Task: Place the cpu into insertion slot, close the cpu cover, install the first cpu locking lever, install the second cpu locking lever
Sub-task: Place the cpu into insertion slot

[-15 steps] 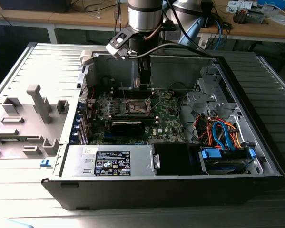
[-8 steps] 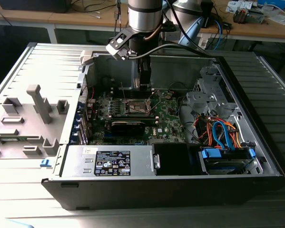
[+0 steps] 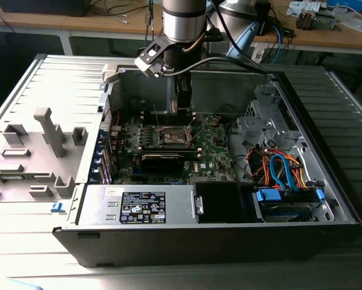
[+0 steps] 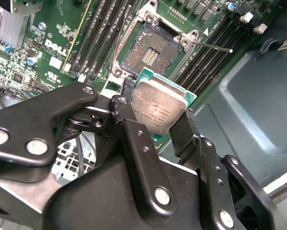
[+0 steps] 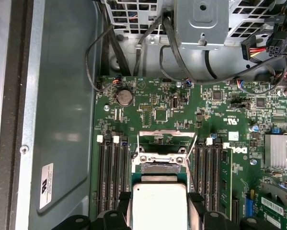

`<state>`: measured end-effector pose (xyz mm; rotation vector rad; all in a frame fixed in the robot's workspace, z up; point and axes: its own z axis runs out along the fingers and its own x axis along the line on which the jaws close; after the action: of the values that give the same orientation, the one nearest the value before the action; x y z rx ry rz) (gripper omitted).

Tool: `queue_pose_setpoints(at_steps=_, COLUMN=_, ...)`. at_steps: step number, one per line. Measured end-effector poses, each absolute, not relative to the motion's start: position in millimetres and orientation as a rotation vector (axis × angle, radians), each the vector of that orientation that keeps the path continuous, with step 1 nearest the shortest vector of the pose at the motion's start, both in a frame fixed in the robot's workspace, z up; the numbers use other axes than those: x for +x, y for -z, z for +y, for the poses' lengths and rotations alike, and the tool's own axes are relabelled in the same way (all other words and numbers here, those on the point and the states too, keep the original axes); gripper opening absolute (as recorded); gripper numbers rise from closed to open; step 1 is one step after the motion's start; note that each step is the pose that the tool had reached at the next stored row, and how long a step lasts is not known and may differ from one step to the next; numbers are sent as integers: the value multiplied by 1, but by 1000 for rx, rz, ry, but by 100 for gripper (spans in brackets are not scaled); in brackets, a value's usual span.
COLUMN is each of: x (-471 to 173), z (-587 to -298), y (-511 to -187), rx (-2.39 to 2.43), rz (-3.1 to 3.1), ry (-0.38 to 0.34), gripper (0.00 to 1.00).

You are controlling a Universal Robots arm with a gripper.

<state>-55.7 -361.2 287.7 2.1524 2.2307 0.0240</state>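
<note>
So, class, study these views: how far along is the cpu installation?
Nothing is finished yet. In hand: the gripper grips the cpu close to the socket, whose contacts lie bare. Left: seating the cpu, closing the cover, which stands open, and latching both levers; one lever sticks out free.

I hold the cpu [image 4: 160,108], a flat square with a pale silver top and green edge, pinched in my gripper [image 4: 156,114] just beside the insertion slot [image 4: 150,52], whose uncovered contact bed lies bare.
</note>
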Motion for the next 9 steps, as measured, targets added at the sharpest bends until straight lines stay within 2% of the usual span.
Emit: queue_pose_setpoints(at_steps=9, x=-56, z=-361, y=-284, rx=2152, rz=2231, ry=-24, gripper=55)
